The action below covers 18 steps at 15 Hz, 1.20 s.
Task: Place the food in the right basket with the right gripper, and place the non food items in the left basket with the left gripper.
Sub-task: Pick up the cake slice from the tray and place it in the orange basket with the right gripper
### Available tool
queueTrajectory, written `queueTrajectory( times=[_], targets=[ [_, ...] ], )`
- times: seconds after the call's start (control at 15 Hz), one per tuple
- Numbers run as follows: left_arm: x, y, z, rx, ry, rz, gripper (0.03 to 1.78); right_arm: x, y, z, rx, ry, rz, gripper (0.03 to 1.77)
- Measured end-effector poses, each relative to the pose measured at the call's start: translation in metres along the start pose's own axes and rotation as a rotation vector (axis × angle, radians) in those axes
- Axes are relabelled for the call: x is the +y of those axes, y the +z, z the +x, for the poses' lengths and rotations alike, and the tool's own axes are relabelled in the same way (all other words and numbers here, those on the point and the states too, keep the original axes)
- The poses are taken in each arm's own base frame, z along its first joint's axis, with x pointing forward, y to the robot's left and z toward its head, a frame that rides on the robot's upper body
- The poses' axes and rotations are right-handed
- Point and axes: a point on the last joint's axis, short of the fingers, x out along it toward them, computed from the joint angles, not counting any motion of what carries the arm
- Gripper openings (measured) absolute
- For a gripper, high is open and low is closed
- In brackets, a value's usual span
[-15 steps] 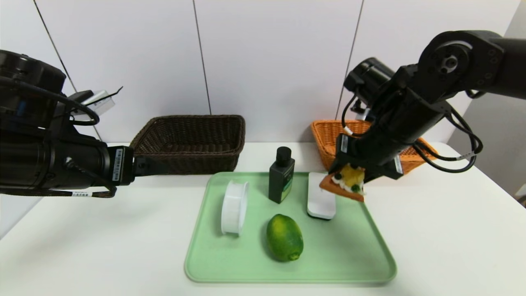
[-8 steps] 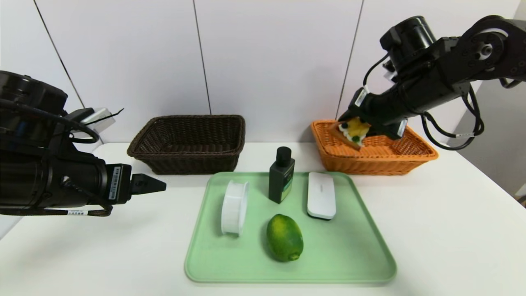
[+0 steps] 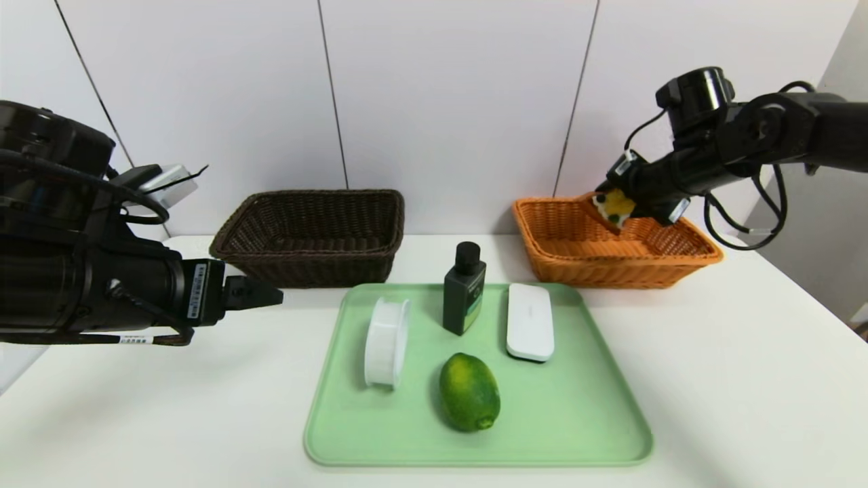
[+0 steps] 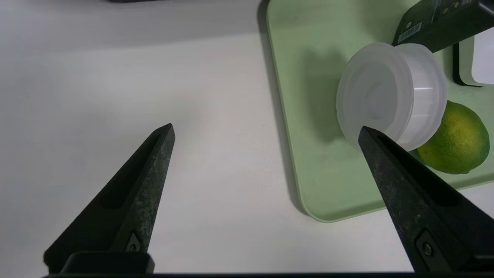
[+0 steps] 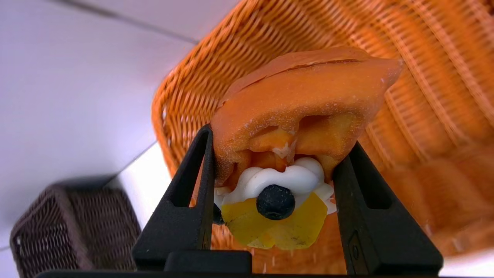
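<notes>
My right gripper (image 3: 616, 203) is shut on the orange tart wedge (image 5: 301, 100), topped with cream, yellow fruit and a dark berry, and holds it above the orange wicker right basket (image 3: 576, 261). On the green tray (image 3: 576, 420) lie the green lime-like fruit (image 3: 469, 392), a white ribbed round container (image 3: 386, 341) on its edge, a dark bottle (image 3: 464, 290) with a green label and a flat white box (image 3: 529, 321). My left gripper (image 4: 266, 133) is open and empty over the bare table, left of the tray. The dark brown left basket (image 3: 312, 234) stands behind it.
The white table (image 3: 746, 379) meets a panelled white wall behind both baskets. In the left wrist view the round container (image 4: 389, 92) and the fruit (image 4: 457, 141) lie just past one finger (image 4: 409, 193).
My right gripper has lifted the tart off the tray's back right and carried it back and right, over the orange basket. My left gripper has shifted only slightly.
</notes>
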Motion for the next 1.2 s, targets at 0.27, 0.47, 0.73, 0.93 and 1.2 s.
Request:
queueTrajectory(
  times=[0.27, 0.47, 0.73, 0.93, 1.2],
  targets=[
    [-0.004, 0.008, 0.004, -0.009, -0.009, 0.007, 1.69, -0.020, 0.005, 0.044, -0.019, -0.015, 0.035, 0.86],
    [-0.006, 0.017, 0.007, -0.027, -0.011, -0.003, 1.69, -0.035, 0.005, 0.069, -0.013, -0.035, 0.047, 0.86],
    [-0.007, 0.023, 0.010, -0.034, -0.016, -0.014, 1.69, -0.044, 0.002, 0.084, 0.002, -0.058, 0.046, 0.96],
    [-0.008, 0.024, 0.013, -0.034, -0.021, -0.029, 1.69, -0.047, 0.004, 0.085, 0.000, -0.062, 0.043, 1.22],
    [-0.008, 0.025, 0.012, -0.038, -0.025, -0.032, 1.69, -0.040, 0.006, 0.075, -0.013, -0.047, 0.037, 1.42]
  ],
)
